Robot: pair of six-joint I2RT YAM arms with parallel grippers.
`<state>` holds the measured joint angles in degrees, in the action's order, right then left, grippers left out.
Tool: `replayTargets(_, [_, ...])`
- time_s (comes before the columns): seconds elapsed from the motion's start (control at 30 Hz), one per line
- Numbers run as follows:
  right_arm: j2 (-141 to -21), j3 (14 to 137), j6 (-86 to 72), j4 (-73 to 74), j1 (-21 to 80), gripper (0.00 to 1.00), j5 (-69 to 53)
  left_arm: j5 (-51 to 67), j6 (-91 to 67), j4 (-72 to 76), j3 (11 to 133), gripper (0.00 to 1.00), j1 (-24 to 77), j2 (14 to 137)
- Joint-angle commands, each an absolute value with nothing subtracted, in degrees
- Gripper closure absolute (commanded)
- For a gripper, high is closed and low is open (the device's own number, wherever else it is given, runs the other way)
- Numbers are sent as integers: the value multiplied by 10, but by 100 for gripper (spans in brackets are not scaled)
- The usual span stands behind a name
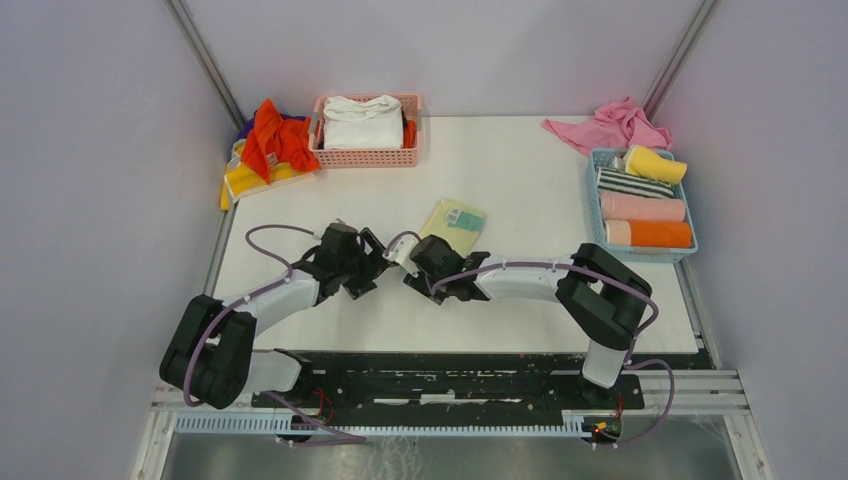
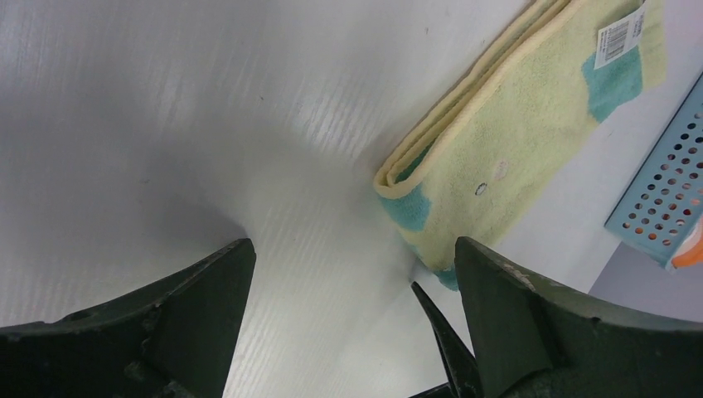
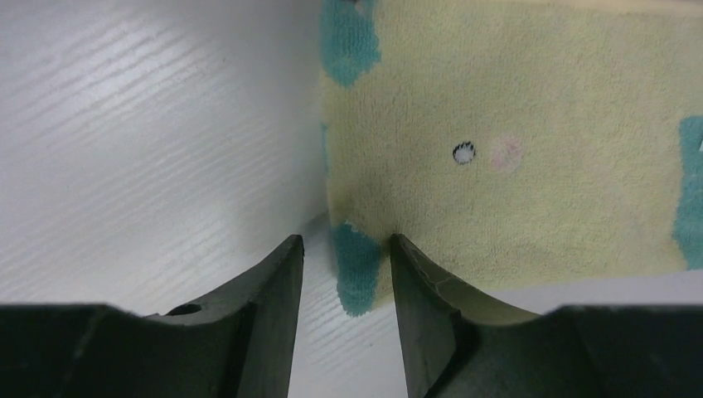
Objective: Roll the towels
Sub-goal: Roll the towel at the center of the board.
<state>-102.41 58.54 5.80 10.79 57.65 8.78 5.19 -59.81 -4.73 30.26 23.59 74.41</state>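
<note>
Nearest, left arm and right arm bolted at the near edge of the bench, both bent inward, heads almost meeting mid-bench. Left claw spread wide over bare white surface, holding nothing, with the towel just ahead and to its right, not touching. Right claw narrowed to a slim gap, low at the towel's near corner: teal corner patch lying in that gap, one finger against the terry, a sliver of bench showing beside the other, no firm pinch to be seen. Towel pale yellow with teal patches, folded flat into a long strip, layered edges along one side, barcode label at the far end, just beyond both claws. Farther right, blue basket packed with yellow roll, striped roll, pink roll and orange roll, side by side. Behind it, loose pink cloth at the far corner. Far left, pink basket with folded white cloth inside; beside it, orange-red cloth heaped over yellow cloth.
</note>
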Motion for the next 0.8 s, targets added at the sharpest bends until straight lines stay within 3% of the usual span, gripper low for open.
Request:
replayTargets(0.0, [-1052, 595, 57, 113, 579, 50, 100, 66, -637, -7, 295, 3, 243, 754])
replayTargets(0.1, [-1062, 597, 49, 126, 579, 55, 89, 68, -653, 0, 289, 4, 248, 763])
replayTargets(0.27, [-1059, 597, 24, 122, 578, 79, 32, 69, -680, 10, 285, 5, 258, 772])
replayTargets(0.4, [-1045, 593, -11, 104, 573, 92, -16, 67, -709, 7, 281, 7, 267, 771])
replayTargets(0.6, [-1016, 555, -105, 6, 539, 97, -130, 45, -768, 0, 273, 13, 292, 763])
replayTargets(0.77, [-1017, 541, -135, -27, 533, 97, -140, 19, -784, -16, 277, 31, 296, 764])
